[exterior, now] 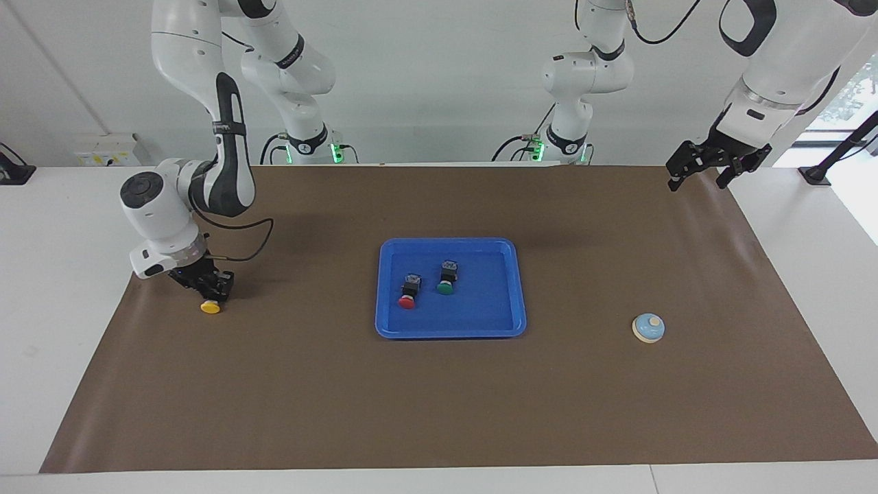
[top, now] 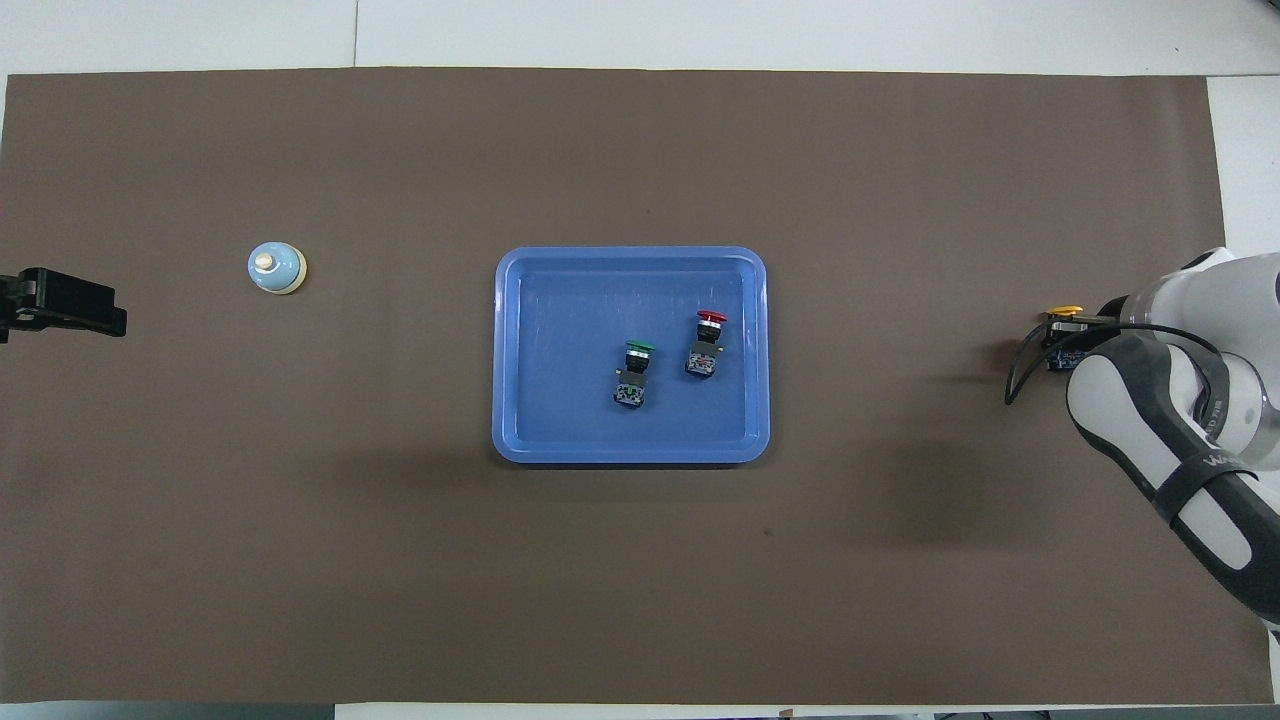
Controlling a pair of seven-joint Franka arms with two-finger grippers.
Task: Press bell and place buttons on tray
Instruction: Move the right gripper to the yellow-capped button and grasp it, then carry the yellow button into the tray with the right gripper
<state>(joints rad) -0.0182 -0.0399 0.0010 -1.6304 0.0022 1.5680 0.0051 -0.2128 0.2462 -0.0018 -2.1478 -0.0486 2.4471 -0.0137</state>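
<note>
The yellow button (exterior: pixel 210 307) lies on the brown mat (exterior: pixel 439 412) at the right arm's end of the table, well apart from the tray (exterior: pixel 451 331), its cap pointing away from the robots. The right gripper (exterior: pixel 208 288) is down on its black body with the fingers drawn in tight against it, so it appears to have hold of the button, though the button rests on the mat and is not yet lifted.

The step in hand looks like carrying this last button to the tray. To do it well, the lift should go straight up first, so the cap does not drag on the mat and twist the body between the fingers. The grip sits on the body rather than the round cap, which is the steadier place. The carry should clear the raised rim, and the release should come low over a bare patch of the tray floor, away from the red button (exterior: pixel 408 293) and the green button (exterior: pixel 446 279) already lying there side by side.

The bell (exterior: pixel 648 328) stands toward the left arm's end, on the mat. The left gripper (exterior: pixel 699 171) waits in the air with its fingers spread wide, holding nothing, over the mat's edge at that end.
</note>
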